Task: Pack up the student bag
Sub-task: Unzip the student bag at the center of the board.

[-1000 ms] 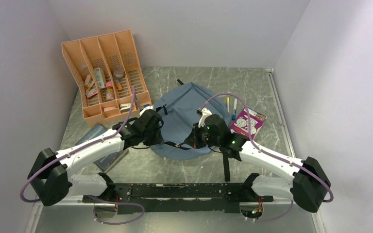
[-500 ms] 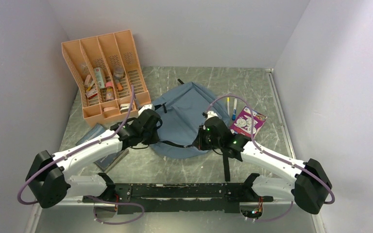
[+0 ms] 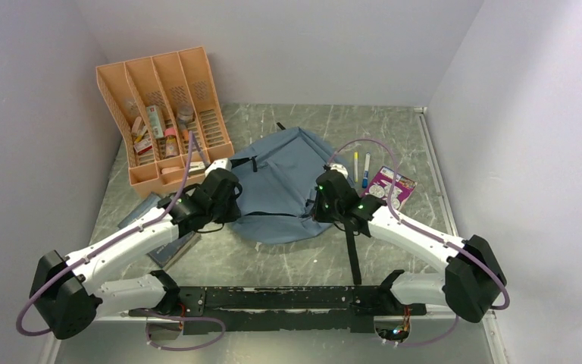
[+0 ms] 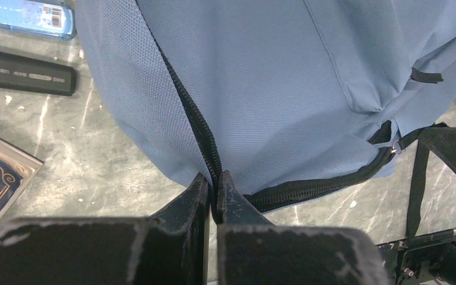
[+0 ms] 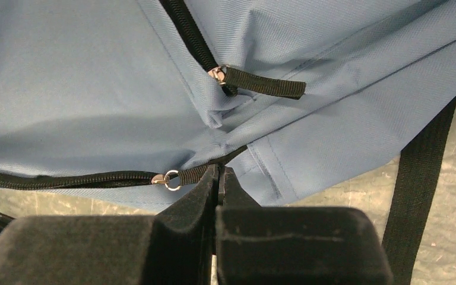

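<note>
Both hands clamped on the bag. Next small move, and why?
Probably draw the right hand along the main zipper, away from the left hand. It is shut on the zipper pull at the opened track's end, while the left hand pinches the student bag at its zipper seam as an anchor. Nothing goes in until it opens further.

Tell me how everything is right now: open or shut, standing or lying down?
Bag, lying flat.
Zipper, partly open.
Left pincer, shut on the bag at its zipper.
Right pincer, shut on the zip pull.
Rack, standing by the wall, holding small things.
Pens, lying beside the bag.
Booklet, lying flat.
</note>
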